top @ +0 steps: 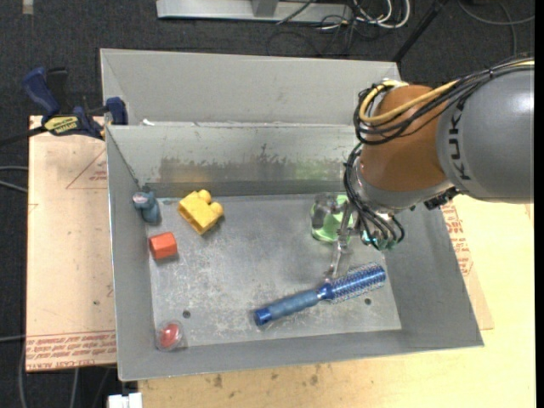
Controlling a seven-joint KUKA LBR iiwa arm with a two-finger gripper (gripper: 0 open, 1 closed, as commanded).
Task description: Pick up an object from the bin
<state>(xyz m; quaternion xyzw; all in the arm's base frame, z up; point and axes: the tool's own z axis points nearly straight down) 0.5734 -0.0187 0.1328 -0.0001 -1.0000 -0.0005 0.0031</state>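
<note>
Brush (319, 297), blue, lies slanted near the front of the bin (255, 253), with its bristled head to the right. My jaws hang just behind that head, between it and a clear green thing (325, 221) that sits near the back wall, close to both. I cannot tell whether my jaws are open or closed. Well apart on the left lie a yellow block (201, 210), a red cube (163, 246), a grey-blue piece (146, 206) and a small red thing (169, 337).

Overhead, slightly oblique, above bin (255, 253)
</note>
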